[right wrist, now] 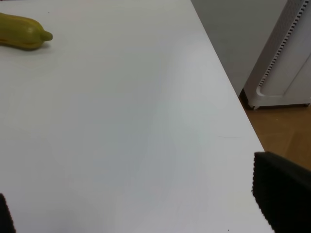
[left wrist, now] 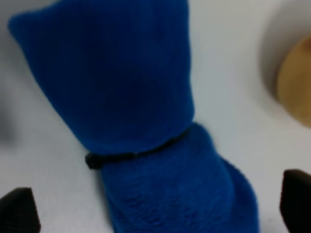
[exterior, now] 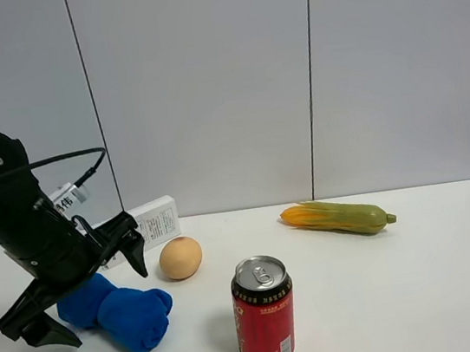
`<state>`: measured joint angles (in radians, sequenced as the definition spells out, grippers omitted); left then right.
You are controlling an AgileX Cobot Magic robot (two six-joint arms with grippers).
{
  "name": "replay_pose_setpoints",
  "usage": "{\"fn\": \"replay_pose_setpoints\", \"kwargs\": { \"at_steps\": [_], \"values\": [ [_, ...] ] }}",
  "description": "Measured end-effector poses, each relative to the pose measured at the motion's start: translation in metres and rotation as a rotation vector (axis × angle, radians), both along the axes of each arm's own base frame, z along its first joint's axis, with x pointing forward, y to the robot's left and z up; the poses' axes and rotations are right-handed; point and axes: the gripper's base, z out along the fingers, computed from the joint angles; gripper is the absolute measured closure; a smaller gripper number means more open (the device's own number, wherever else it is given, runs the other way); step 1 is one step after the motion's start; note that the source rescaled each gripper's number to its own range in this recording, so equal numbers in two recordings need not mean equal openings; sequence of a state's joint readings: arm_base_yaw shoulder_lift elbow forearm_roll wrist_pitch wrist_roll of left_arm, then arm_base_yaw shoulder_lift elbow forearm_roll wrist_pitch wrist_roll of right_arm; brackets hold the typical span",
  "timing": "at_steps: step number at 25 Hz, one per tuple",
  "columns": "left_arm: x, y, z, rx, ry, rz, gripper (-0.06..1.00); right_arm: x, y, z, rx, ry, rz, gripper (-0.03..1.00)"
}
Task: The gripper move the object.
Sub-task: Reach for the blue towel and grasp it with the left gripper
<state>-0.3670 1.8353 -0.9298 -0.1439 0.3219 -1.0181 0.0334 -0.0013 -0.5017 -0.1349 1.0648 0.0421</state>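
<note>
The left gripper [exterior: 106, 306] hangs wide open over the blue cloth [exterior: 137, 319] — the cloth lies on the table [exterior: 426, 289], between the two fingertips, ungripped

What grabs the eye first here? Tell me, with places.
A red can stands front and centre on the white table. To its left, the black left pincer hangs open over a rolled blue towel, with an egg beside it and a green squash at the back right.
</note>
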Motion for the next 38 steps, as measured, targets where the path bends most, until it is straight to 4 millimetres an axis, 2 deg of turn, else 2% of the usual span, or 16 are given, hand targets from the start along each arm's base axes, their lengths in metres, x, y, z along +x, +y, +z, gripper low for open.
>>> {"fn": "replay_pose_setpoints", "kwargs": {
  "at_steps": [7,13,16,22,30,34,36,38],
  "values": [
    [0.004,-0.003,-0.013,0.014,0.042,-0.003,-0.06,0.0,0.0,0.0,0.0,0.0,0.0,-0.03],
    [0.037,-0.017,-0.008,0.036,0.039,-0.087,-0.06,0.0,0.0,0.0,0.0,0.0,0.0,-0.03],
    [0.044,-0.02,-0.005,0.039,0.038,-0.106,-0.06,0.0,0.0,0.0,0.0,0.0,0.0,-0.03],
    [0.045,-0.018,-0.006,0.043,0.048,-0.103,-0.06,0.0,0.0,0.0,0.0,0.0,0.0,-0.03],
    [0.042,-0.005,-0.03,0.095,0.168,-0.102,-0.06,0.0,0.0,0.0,0.0,0.0,0.0,-0.03],
    [0.045,-0.005,-0.029,0.09,0.145,-0.099,-0.06,0.0,0.0,0.0,0.0,0.0,0.0,-0.03],
    [0.046,-0.006,-0.029,0.087,0.131,-0.098,-0.02,0.0,0.0,0.0,0.0,0.0,0.0,-0.03],
    [0.047,-0.006,-0.03,0.086,0.125,-0.097,0.13,0.0,0.0,0.0,0.0,0.0,0.0,-0.03]
  ]
}}
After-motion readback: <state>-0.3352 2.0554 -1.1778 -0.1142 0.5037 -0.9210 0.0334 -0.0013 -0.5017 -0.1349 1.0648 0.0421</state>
